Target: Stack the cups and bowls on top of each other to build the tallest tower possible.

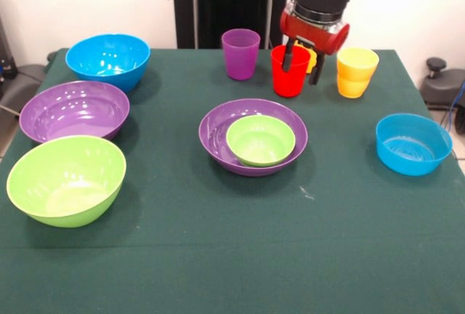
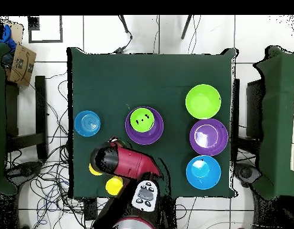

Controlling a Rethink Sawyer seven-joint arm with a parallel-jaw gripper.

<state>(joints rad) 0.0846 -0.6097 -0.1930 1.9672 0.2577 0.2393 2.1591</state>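
on the green table, small green bowl inside purple bowl.

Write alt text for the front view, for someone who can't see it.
The gripper is open near a red cup at the green table's far side. At centre, a small green bowl sits inside a purple bowl; other bowls and cups stand apart.

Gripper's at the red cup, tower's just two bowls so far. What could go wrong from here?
1. The gripper is open near the red cup, neither jaw inside; a thin-wall hold may slip or tilt on lifting.
2. The yellow cups and purple cup stand close by; a sideways move could topple them.
3. The small green bowl sits off-centre in the purple bowl, so the cup may rest crooked.
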